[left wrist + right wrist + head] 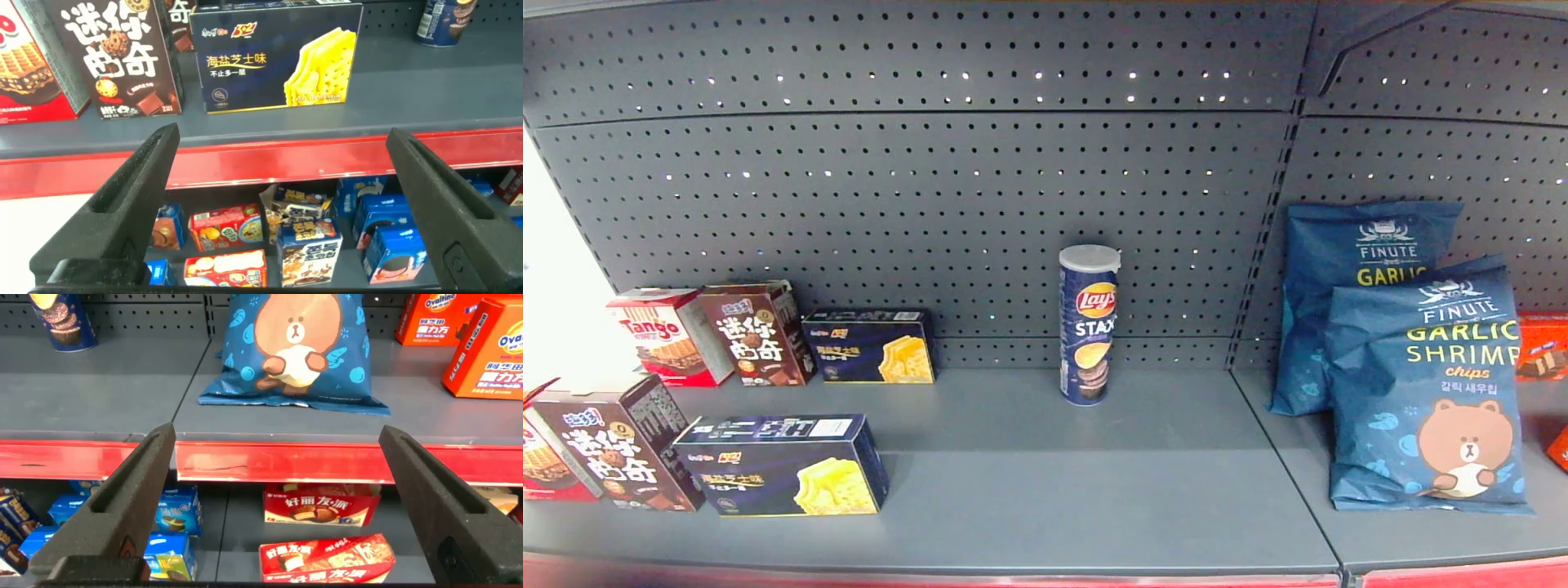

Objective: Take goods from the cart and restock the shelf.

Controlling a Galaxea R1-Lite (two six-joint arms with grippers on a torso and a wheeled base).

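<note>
Left claw (282,132) hangs spread wide and empty just short of the shelf (409,114) edge, navy cracker box (274,57) straight ahead of it, probably light stiff cardboard, best pinched across its ends.

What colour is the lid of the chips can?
Pale grey; the lid shows best in the head view.

We see the shelf (1045,490) under soft, even light from above, and the chip can (1089,327) throws hardly any shadow on it. Bright pinpoints shine through the holes of the perforated back panel (931,204). At the far left edge, white glare washes everything out. The panel's straight lines bow toward the edges. In the wrist views the lower shelf (237,531) lies dimmer.
</note>
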